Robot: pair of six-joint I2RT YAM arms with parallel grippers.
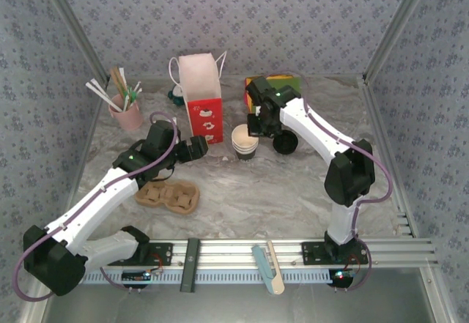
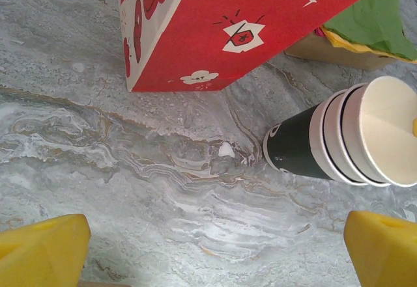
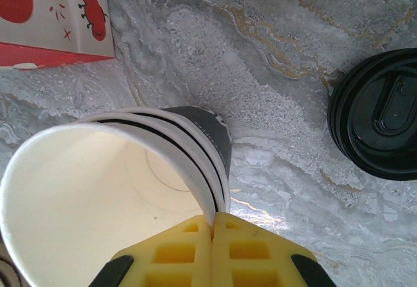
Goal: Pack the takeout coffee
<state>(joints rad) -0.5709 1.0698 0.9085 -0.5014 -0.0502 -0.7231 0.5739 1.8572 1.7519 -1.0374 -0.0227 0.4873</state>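
Right gripper (image 3: 212, 225): clamped on rim of stacked cups (image 3: 98, 183).
Left gripper (image 2: 214, 248): jaws spread wide, empty, left of cups.
Lid (image 3: 381, 121): right of cups.

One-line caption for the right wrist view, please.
Right gripper pinching the rim of nested paper cups, black lid nearby, red bag at top left.

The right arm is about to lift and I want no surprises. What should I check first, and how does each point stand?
1. The right gripper is shut on the rim of the cup stack: ok.
2. Only the top cup is pinched: cannot tell.
3. The left gripper is open, apart from the stack: ok.
4. The black lids lie apart from the stack: ok.
5. The cup carrier lies flat, hollows empty: ok.
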